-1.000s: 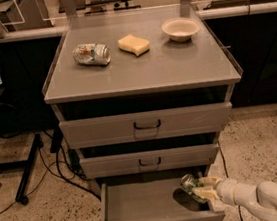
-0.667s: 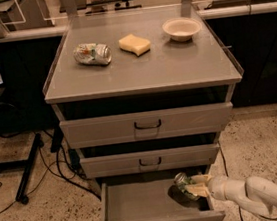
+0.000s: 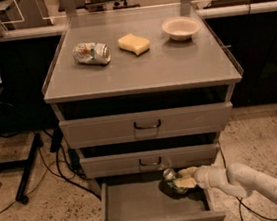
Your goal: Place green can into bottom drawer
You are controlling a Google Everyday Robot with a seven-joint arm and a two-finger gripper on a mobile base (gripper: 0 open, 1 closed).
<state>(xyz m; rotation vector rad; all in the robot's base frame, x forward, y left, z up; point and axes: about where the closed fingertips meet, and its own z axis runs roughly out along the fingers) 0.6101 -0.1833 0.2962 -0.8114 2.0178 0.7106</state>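
I see a speckled floor (image 3: 265, 137) under a grey metal cabinet (image 3: 144, 71) with 3 drawers. On the cabinet top, a pale silver can (image 3: 91, 53) lies on its side at the left, a yellow sponge (image 3: 134, 43) sits near the middle, and a white bowl (image 3: 181, 27) stands at the right rear, all 3 apart from each other. The top drawer (image 3: 146, 124) and the middle drawer (image 3: 149, 160) each stand only slightly out. The bottom drawer (image 3: 135, 203) is pulled well out, showing its shallow grey tray.

My white arm (image 3: 240, 180) reaches in from the lower right, over the drawer's right side. The gripper (image 3: 184, 177) is inside the bottom drawer, toward its right rear, just below the front of the middle drawer. Its 2 pale fingers (image 3: 187, 171) are clamped on the green can (image 3: 168, 175), which sits tilted with 1 shiny end pointing up and left. I cannot tell whether the can touches the tray floor.
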